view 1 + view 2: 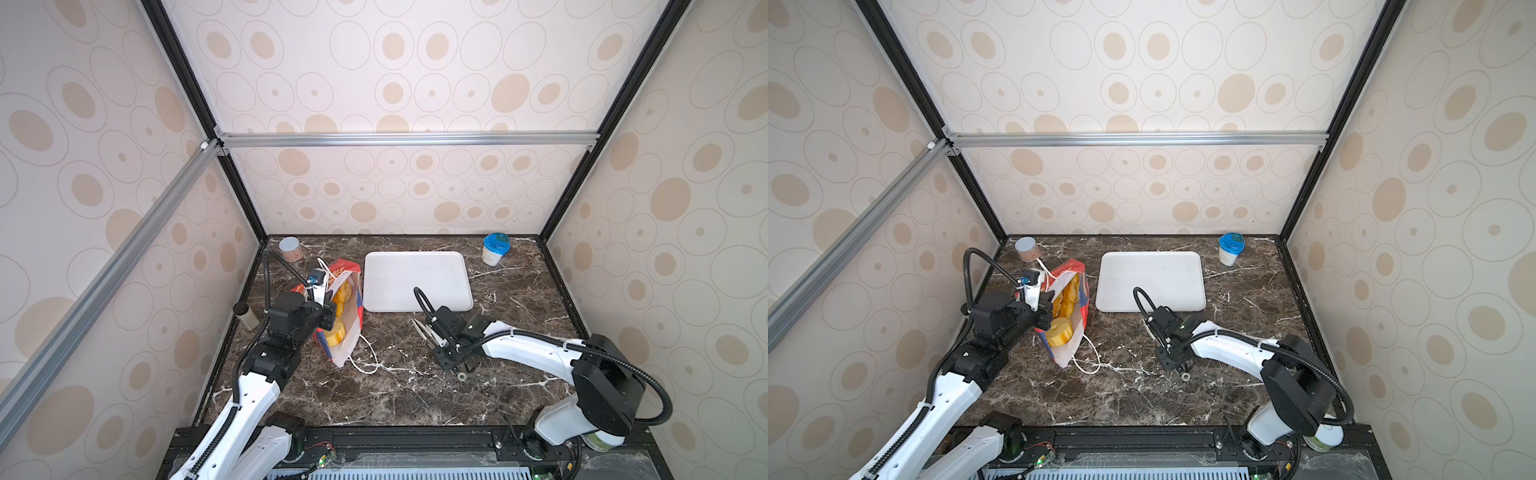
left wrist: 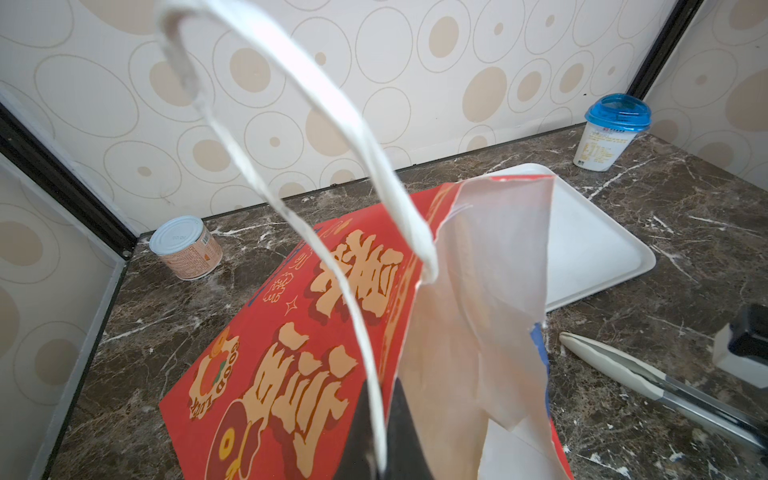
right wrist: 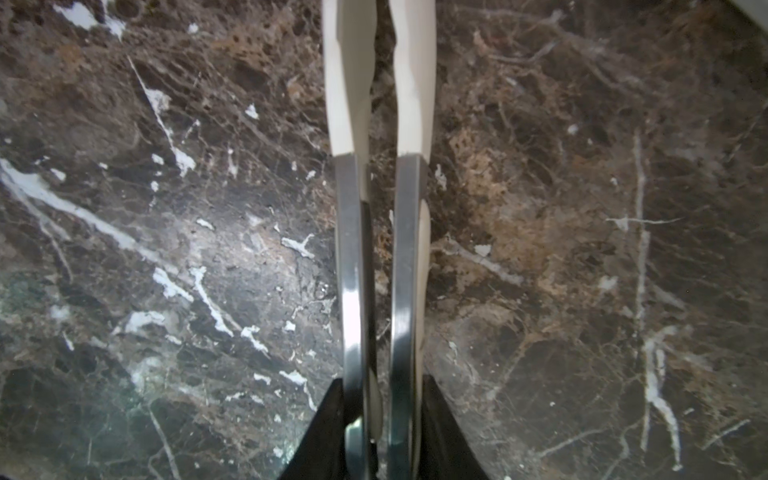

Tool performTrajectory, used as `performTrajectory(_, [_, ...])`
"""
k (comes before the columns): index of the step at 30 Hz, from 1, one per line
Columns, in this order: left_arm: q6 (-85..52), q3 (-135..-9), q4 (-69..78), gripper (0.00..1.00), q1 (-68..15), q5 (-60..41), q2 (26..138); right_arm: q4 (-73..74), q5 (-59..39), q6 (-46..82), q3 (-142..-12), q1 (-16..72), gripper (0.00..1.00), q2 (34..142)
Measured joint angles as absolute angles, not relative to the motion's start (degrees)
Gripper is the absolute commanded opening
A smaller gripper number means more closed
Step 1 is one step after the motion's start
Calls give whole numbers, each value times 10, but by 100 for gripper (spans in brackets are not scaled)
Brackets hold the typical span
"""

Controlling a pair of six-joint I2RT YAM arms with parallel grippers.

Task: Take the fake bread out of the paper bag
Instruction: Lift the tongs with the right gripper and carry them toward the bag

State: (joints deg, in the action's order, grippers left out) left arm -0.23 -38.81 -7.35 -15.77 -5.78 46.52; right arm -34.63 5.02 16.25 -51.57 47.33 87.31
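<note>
The tall red paper bag with white lining sits at 9 o'clock on the dark marble table, its mouth gaping up at the camera in both top views. The yellow toy bread is inside it. A ridged round piece and at least one loaf show, and the rest cannot be counted.

The left arm rises from the near edge with its elbow bent and its wrist over the bag. The left gripper is pinched tight on the bag's rim and one of two white cord handles.

The right arm stretches low from 5 o'clock. The right gripper straddles one pair of cream-tipped metal tongs, whose tips are nearly together.

One white rectangular tray lies at 12 o'clock, one silver-lidded can at 11 and one blue-lidded white cup at 1.
</note>
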Motion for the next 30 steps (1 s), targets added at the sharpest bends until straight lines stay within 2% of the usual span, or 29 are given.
performTrajectory(8, [-2, -388, -74, 0, -158, -58, 465, -289, 57, 203, -491, 508, 47, 916])
performTrajectory(14, [-2, -388, -78, 0, -158, -57, 463, -245, 60, 219, -475, 509, 66, 913])
performTrajectory(21, [-2, -388, -80, 0, -158, -57, 462, -210, 67, 227, -464, 515, 68, 911])
performTrajectory(27, [-2, -388, -83, 0, -158, -57, 462, -175, 81, 240, -462, 527, 80, 921])
performTrajectory(30, [-2, -388, -83, 0, -158, -57, 462, -153, 87, 240, -458, 530, 80, 924])
